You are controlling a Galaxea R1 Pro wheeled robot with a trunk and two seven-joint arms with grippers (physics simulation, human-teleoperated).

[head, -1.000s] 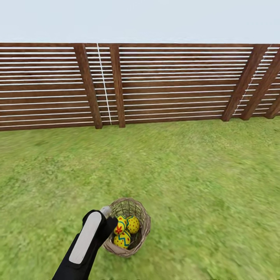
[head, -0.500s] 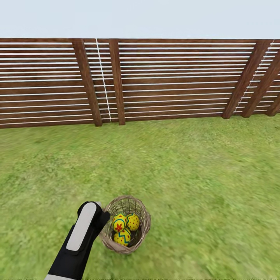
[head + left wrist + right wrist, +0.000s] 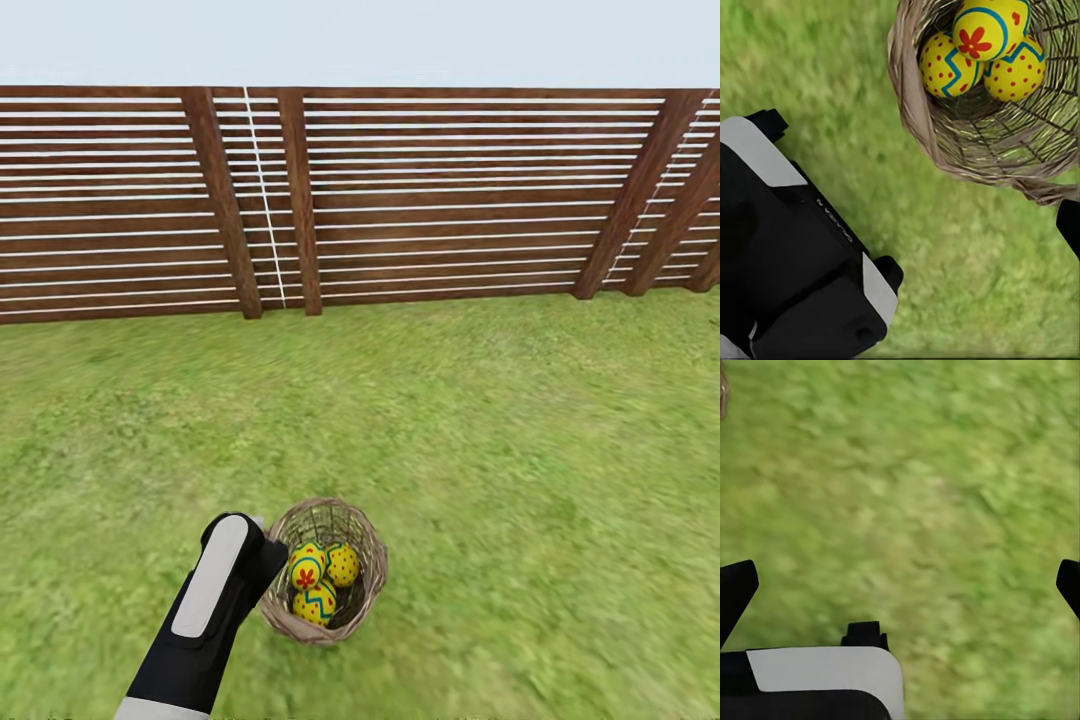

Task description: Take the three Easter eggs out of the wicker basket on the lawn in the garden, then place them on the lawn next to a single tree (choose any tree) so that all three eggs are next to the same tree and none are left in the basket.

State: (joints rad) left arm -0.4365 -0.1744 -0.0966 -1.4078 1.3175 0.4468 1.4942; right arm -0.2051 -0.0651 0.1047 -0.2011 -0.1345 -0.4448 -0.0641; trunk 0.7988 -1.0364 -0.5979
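The wicker basket (image 3: 368,580) stands on the lawn (image 3: 520,450) close in front of me, with the three Easter eggs (image 3: 306,566) (image 3: 343,565) (image 3: 316,603) inside it. In the left wrist view the eggs (image 3: 979,30) are piled together against the basket wall (image 3: 915,105). My left arm (image 3: 215,590) reaches down to the basket's left side, its end touching or just short of the rim. The left gripper (image 3: 900,225) is open over grass beside the basket, holding nothing. My right gripper (image 3: 900,585) is open wide above bare grass. No tree is in view.
A brown slatted fence (image 3: 450,200) closes off the lawn at the back. Grass spreads out on all sides of the basket. A black-and-white part of my own body (image 3: 795,247) sits low in the left wrist view.
The whole head view has shifted slightly, the fence sitting higher in the picture. My left arm's end is still at the basket's left rim. The eggs have not moved.
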